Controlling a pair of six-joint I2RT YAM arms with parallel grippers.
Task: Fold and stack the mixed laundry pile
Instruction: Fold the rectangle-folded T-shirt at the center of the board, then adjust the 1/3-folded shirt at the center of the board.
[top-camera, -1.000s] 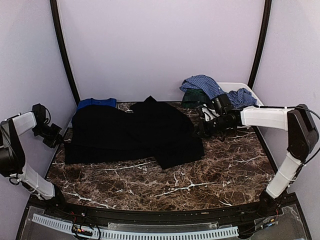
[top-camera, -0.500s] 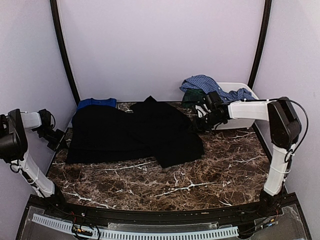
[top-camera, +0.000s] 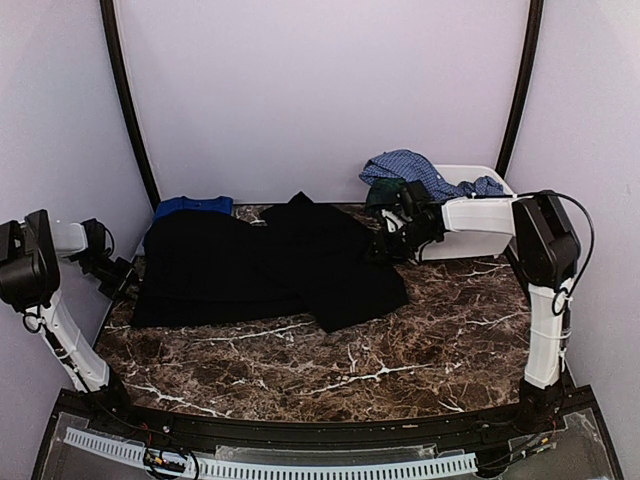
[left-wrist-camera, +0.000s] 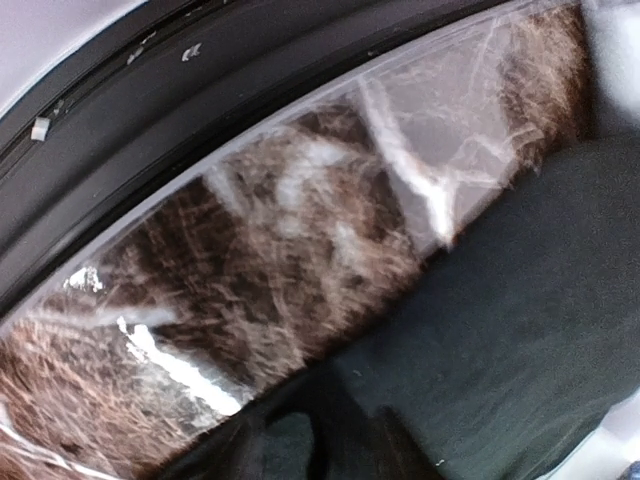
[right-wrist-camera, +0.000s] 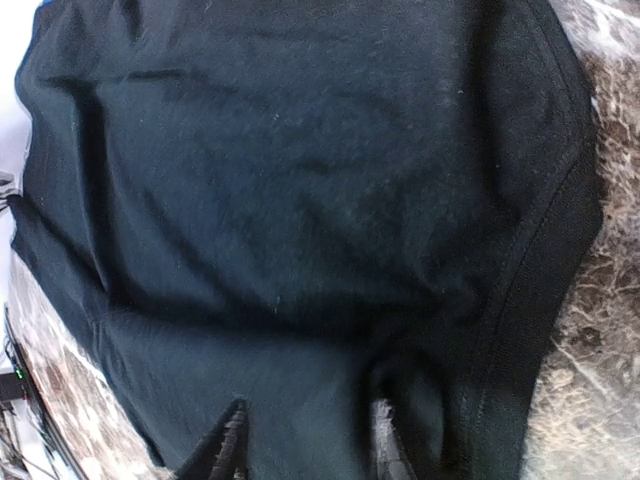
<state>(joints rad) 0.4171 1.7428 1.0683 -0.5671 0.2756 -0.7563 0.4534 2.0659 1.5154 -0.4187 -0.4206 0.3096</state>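
A large black garment (top-camera: 270, 265) lies spread flat across the marble table (top-camera: 420, 340). My left gripper (top-camera: 124, 274) is low at its left edge. In the left wrist view, that gripper (left-wrist-camera: 325, 445) shows blurred dark fingers a little apart over the black cloth (left-wrist-camera: 520, 300). My right gripper (top-camera: 386, 245) sits at the garment's right edge. Its fingers (right-wrist-camera: 305, 445) stand open over flat black fabric (right-wrist-camera: 300, 180), holding nothing. A royal-blue tee (top-camera: 192, 205) lies behind the black garment. A blue checked shirt (top-camera: 408, 168) and a dark plaid piece (top-camera: 382, 196) drape over the bin.
A white plastic bin (top-camera: 470, 220) stands at the back right, just behind my right forearm. The booth's walls close in on both sides. The table's black rim (left-wrist-camera: 150, 110) runs close by my left gripper.
My right forearm has swung back toward the bin, and its gripper has slid left along the garment's right edge. My left arm has tucked in, its gripper edging toward the cloth.
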